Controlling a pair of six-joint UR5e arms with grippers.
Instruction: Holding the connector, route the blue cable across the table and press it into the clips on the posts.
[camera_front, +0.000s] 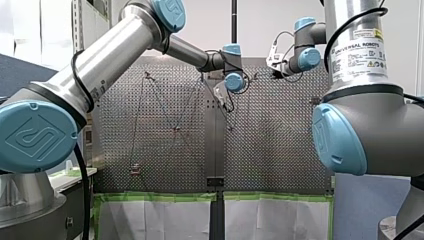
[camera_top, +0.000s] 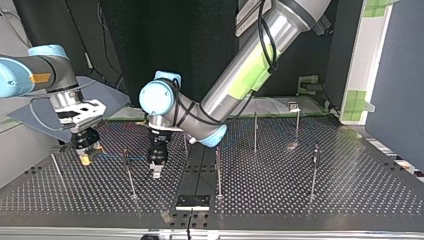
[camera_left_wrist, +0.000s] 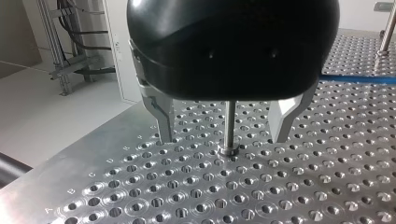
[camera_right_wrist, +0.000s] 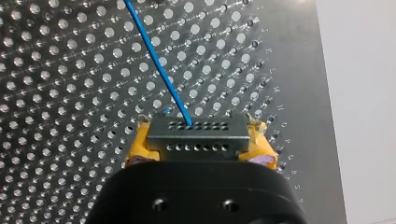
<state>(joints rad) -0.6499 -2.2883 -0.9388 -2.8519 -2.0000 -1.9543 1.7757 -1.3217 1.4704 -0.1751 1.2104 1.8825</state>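
The perforated surface spreads under both arms. My left tool hangs low over it, fingers wide, straddling a thin post without touching it. In the top view my right tool sits at its nine o'clock, yellow pads clamping the connector. The blue cable leaves the connector ahead of that tool, toward three o'clock.

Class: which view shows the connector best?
The right wrist view: the connector sits close up, clamped in my right gripper, with the blue cable leaving it. Top and front views show it too small; the left wrist view misses it.
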